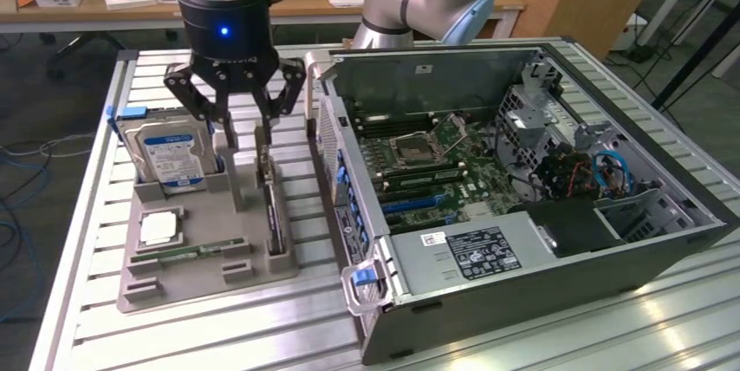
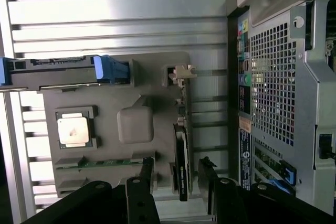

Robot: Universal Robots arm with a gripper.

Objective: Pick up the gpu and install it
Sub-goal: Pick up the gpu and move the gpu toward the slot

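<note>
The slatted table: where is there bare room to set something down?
Bare slats of the table lie below the grey parts tray in the exterior view, and along the tray's side at that view's left. The narrow gap between tray and computer case is crowded: the open gripper hangs over the gpu beside it.

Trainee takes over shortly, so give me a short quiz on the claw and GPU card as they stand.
1. True or false: the black claw is shut on the thin black GPU card.
2. The card sits: A, on edge in the grey moulded tray; B, flat on that tray; C, lifted in the claw.
3. Fill in: the silver box with the blue-white label, on the exterior view's left of the claw, is a ____.
Key: 1 false, it is open above the card. 2 A. 3 hard drive.
</note>
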